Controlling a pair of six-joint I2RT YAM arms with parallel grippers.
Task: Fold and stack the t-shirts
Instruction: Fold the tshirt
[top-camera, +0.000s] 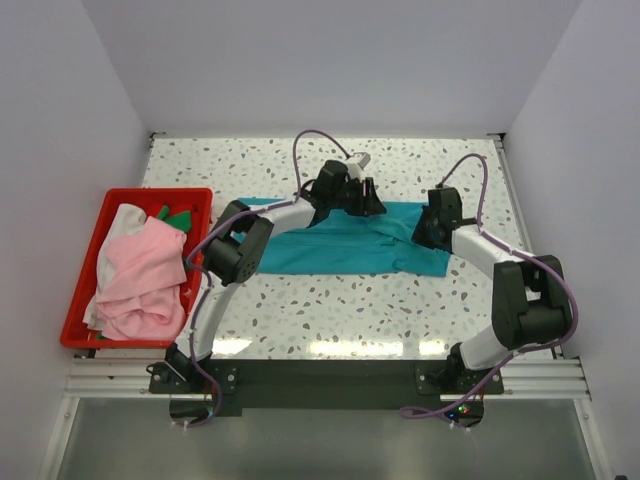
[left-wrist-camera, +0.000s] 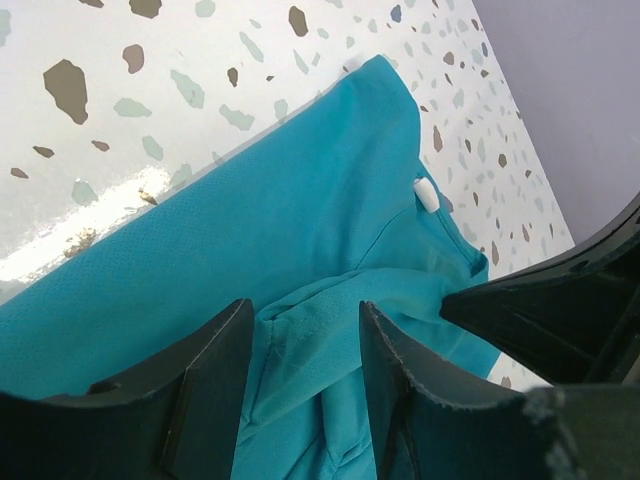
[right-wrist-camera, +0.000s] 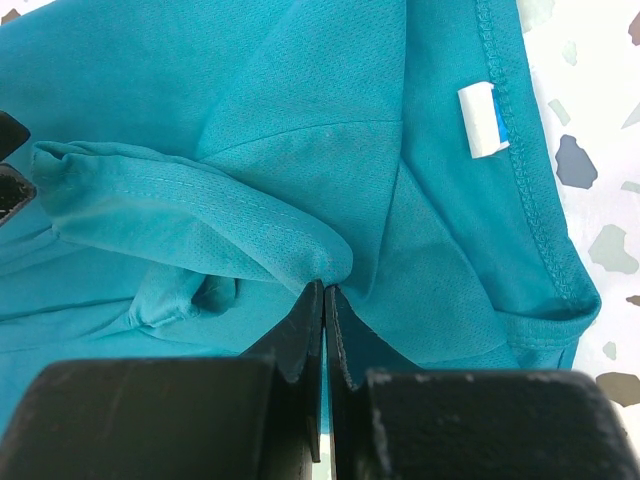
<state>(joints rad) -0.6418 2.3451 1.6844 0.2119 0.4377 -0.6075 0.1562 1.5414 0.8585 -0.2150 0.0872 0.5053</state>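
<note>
A teal t-shirt (top-camera: 330, 250) lies spread across the middle of the table, rumpled at its right end. My left gripper (top-camera: 367, 203) is over its far edge; in the left wrist view the gripper (left-wrist-camera: 305, 312) is open, its fingers straddling a raised teal fold (left-wrist-camera: 320, 330). My right gripper (top-camera: 427, 228) is at the shirt's right end; in the right wrist view it (right-wrist-camera: 325, 292) is shut on a pinched ridge of teal cloth (right-wrist-camera: 200, 210). A light pink shirt (top-camera: 145, 275), white cloth (top-camera: 122, 222) and a dark green piece (top-camera: 178, 217) lie in the bin.
The red plastic bin (top-camera: 200, 200) stands at the table's left edge. The two grippers are close together; the right one's black body (left-wrist-camera: 560, 300) shows beside the left fingers. A white tag (right-wrist-camera: 483, 120) sits at the shirt's neckline. White walls enclose the speckled table (top-camera: 330, 310).
</note>
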